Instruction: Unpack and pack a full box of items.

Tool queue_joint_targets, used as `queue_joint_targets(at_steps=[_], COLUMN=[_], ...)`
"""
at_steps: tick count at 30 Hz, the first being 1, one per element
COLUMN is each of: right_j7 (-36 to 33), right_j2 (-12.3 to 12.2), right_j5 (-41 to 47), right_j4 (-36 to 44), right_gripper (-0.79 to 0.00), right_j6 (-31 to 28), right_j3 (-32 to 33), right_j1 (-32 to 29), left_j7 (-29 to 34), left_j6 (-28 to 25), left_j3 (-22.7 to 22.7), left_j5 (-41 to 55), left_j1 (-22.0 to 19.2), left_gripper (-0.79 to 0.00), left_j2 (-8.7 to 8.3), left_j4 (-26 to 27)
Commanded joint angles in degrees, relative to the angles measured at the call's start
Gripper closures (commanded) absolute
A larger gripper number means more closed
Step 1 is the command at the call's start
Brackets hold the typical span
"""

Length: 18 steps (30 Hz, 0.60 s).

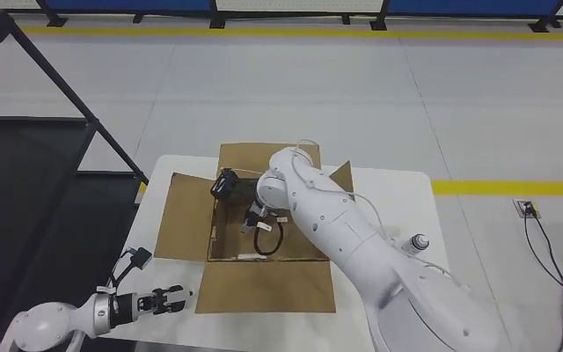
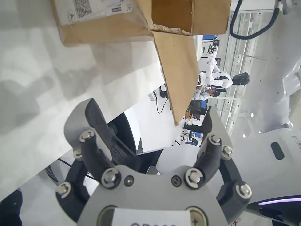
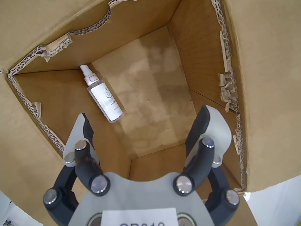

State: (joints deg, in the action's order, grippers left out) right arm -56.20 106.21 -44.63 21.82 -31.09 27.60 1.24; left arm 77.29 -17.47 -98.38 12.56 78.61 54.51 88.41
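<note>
cardboard box [image 1: 264,286], flaps folded out, stood open on the white table [image 1: 391,189]. one spray bottle [image 3: 103,95] lay flat on its floor against a wall. right gripper [image 3: 144,115] hung over the opening, fingers spread, empty. left gripper [image 2: 150,110] sat beside the box, fingers apart, empty. small capped container [image 1: 415,243] stood right of the box.

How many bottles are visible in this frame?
2. One bottle lies on the floor of the box, against a wall, beneath the open right gripper. A second bottle stands on the table beside the box. The gripper hides part of the box floor, so more may be hidden.
</note>
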Motion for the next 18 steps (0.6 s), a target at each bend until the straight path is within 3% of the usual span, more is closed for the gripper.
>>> queue_joint_targets(at_steps=[1,12,18], right_j7=[0.9,7.8,7.5], right_j2=[0.0,-1.0,-1.9], right_j5=[-0.4,-4.8,-5.2], right_j4=[0.2,1.5,2.3], right_gripper=[-0.785,-0.785,-0.785], right_j6=[0.4,2.9,1.3], right_j3=[-0.1,0.3,1.3], right_j1=[-0.6,-2.2,-2.7], left_j7=[0.0,-8.9,-13.6], left_j6=[0.0,-4.6,-5.1], left_j3=[0.0,0.3,2.9], left_j5=[0.0,4.0,4.4], left_j1=[0.0,4.6,6.3], left_gripper=[-0.785,-0.785,-0.785], left_j2=[0.0,0.35,0.76], left_j4=[0.0,1.3,2.9])
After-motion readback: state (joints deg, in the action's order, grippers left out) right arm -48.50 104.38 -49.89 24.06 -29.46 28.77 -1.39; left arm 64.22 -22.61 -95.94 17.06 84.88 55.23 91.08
